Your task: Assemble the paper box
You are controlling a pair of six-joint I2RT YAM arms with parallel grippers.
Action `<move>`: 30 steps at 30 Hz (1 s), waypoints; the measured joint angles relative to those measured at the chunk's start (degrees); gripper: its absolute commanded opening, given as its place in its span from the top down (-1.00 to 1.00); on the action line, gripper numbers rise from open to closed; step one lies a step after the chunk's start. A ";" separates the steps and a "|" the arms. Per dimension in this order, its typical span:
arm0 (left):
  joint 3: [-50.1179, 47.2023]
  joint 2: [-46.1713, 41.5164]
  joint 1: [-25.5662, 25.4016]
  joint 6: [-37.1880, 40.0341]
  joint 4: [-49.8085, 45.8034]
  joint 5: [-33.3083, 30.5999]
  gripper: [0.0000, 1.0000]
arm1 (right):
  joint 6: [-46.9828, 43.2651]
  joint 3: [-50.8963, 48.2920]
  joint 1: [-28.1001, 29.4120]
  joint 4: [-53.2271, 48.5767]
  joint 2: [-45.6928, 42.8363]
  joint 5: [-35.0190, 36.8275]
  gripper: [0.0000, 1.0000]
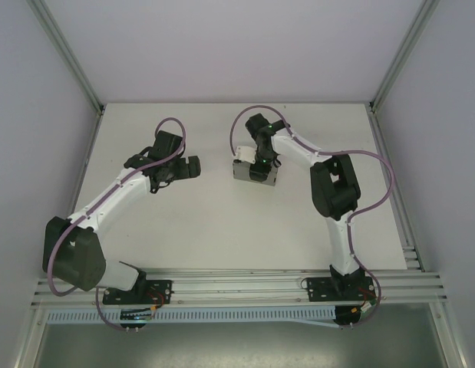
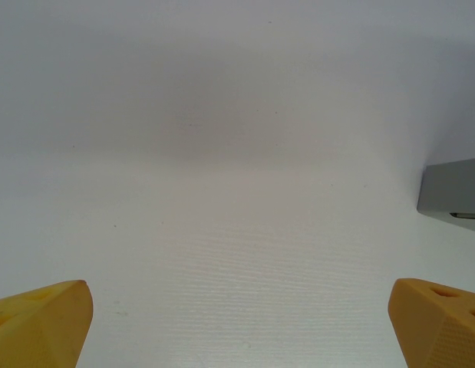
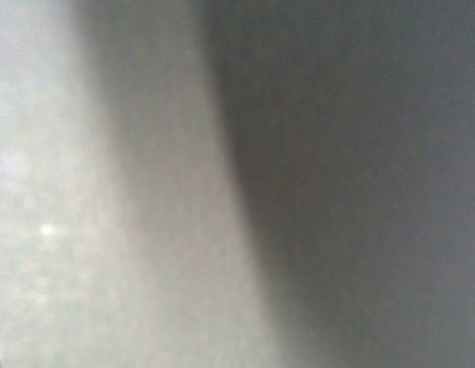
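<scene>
1. One paper box point(image 1: 251, 175): small, grey, already box-shaped. It stands on the table point(image 1: 191, 230) near centre, slightly toward 12 o'clock. Can't tell what's inside.
2. Right gripper point(image 1: 260, 159) is on the box's 12 o'clock edge, touching it. Can't tell its jaw state; the right wrist view is a grey blur.
3. Left gripper point(image 1: 192, 167) is at the box's 9 o'clock, apart from it, with yellow fingertips point(image 2: 39, 323) spread wide.
4. Count: one box, two arms, two grippers.
</scene>
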 measured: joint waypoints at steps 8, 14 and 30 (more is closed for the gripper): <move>-0.70 -2.03 0.00 -0.02 0.00 -1.60 -0.97 | -3.21 -7.78 3.58 11.54 -4.50 10.27 0.05; -1.22 -3.85 0.00 -0.33 0.02 -1.99 -0.97 | -11.39 -22.34 7.37 32.63 -10.10 16.52 0.03; -2.89 -4.72 0.00 -1.29 0.46 -2.03 -0.97 | -13.53 -27.89 10.69 40.37 -9.97 18.21 -0.98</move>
